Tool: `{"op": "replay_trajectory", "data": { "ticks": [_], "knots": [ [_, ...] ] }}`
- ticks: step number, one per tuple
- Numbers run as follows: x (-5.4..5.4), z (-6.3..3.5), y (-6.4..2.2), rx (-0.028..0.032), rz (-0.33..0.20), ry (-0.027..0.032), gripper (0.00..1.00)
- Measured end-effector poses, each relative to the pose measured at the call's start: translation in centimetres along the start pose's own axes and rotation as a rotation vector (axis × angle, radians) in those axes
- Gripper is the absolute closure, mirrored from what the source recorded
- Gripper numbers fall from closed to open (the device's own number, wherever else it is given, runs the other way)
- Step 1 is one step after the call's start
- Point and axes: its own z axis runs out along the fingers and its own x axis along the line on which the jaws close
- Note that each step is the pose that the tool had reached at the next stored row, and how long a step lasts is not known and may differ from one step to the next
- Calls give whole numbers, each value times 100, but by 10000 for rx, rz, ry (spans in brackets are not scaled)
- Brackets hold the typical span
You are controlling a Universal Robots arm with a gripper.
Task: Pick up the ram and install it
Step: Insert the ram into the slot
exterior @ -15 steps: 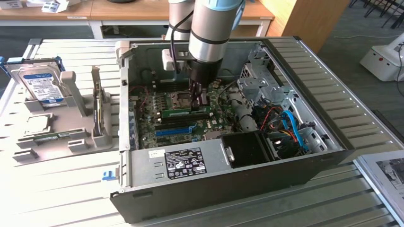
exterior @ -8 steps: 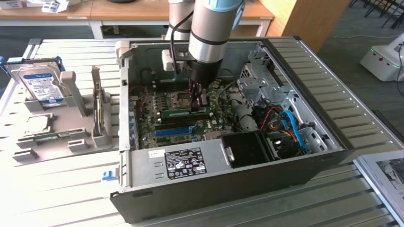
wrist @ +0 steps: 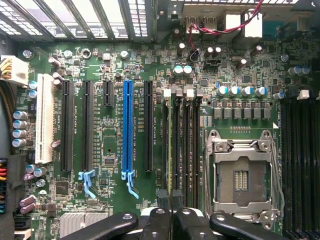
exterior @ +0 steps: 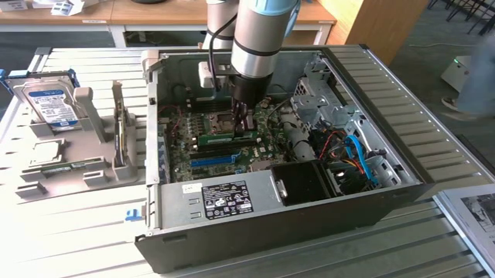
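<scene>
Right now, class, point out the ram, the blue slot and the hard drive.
ram [exterior: 220, 138]: exterior view, middle of its green board.
blue slot [wrist: 127, 125]: wrist view, halfway along its length.
hard drive [exterior: 50, 99]: exterior view, on its label.

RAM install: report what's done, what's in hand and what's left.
Done: the ram is picked up and brought inside the computer case, over the motherboard's memory slots. In hand: the gripper is shut on it, edge down at a slot. Left: release; whether it is fully seated cannot be told.
</scene>
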Motion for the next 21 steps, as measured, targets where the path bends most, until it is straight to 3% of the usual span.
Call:
{"op": "replay_trajectory", "data": {
  "ticks": [21],
  "knots": [
    [1, 35, 2, 66, -6, -3, 89]
  ]
}}
